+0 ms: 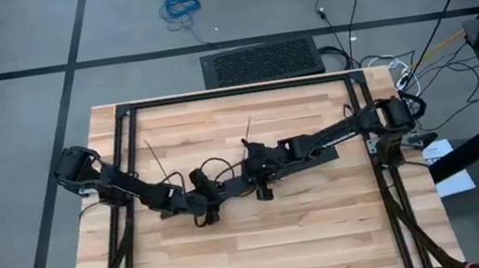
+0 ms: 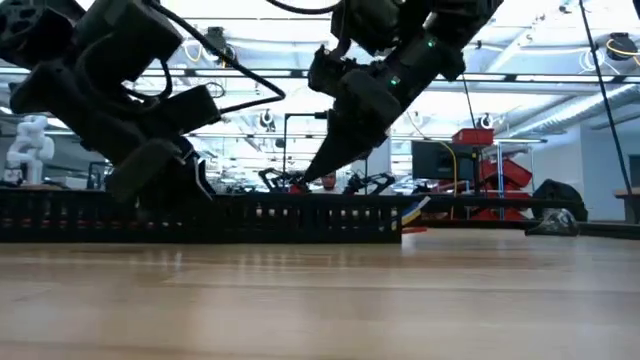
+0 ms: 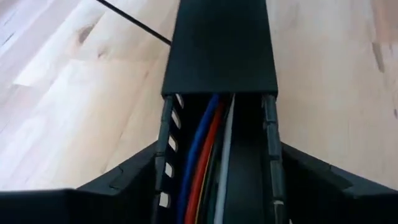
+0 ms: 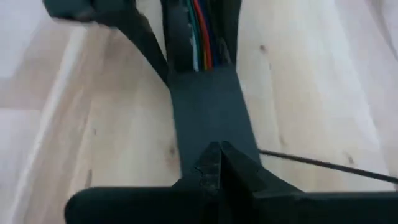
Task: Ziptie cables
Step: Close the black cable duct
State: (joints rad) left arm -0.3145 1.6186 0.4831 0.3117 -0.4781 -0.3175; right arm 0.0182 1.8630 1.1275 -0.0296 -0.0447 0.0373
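A long black slotted bar (image 2: 250,215) lies across the table's middle, with a flat black lid (image 3: 217,43) over part of it. The cables (image 3: 199,162), blue, red, pale and green wires, run inside its open channel. They also show past the lid's end in the right wrist view (image 4: 199,56). My left gripper (image 1: 207,202) straddles the open part of the bar. My right gripper (image 1: 261,185) is shut, its tips on the lid. Two zipties, thin dark strips, lie flat on the wood farther back (image 1: 157,160) (image 1: 248,130). My left gripper has the bar's two slotted side walls (image 3: 165,155) between its fingers (image 3: 118,183), one finger against each wall. The fingers lie across the bar, which rests flat on the table. My right gripper comes slanting down from above with shut fingertips (image 4: 214,163) on the lid's top face (image 4: 208,118). Whether they press it or only rest there, I cannot tell.
A black metal frame (image 1: 234,92) runs along the table's far edge and down both sides. One ziptie (image 4: 323,163) lies on the wood close beside the lid. Bare wood stretches toward the near edge (image 1: 266,252).
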